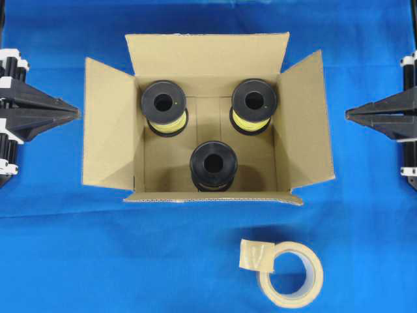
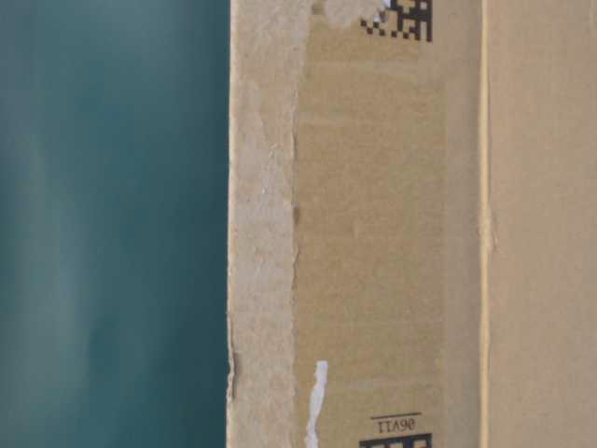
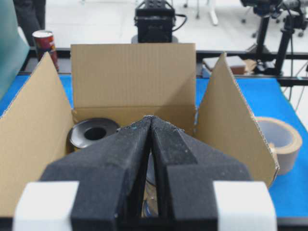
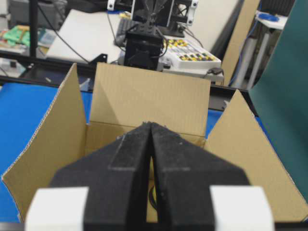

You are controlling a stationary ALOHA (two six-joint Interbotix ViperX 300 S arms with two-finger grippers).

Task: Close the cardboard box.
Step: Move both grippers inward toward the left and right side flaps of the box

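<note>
Flaps of the cardboard box (image 1: 205,117) stand open between both closed end effectors.

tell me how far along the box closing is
Nothing looks done: all four flaps of the cardboard box stand open, with three spools visible inside. The left gripper and right gripper sit shut beside it, holding nothing. Every flap is left to fold.

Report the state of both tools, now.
Left tool: closed, holding nothing, short of the cardboard box.
Right tool: closed, holding nothing.
</note>
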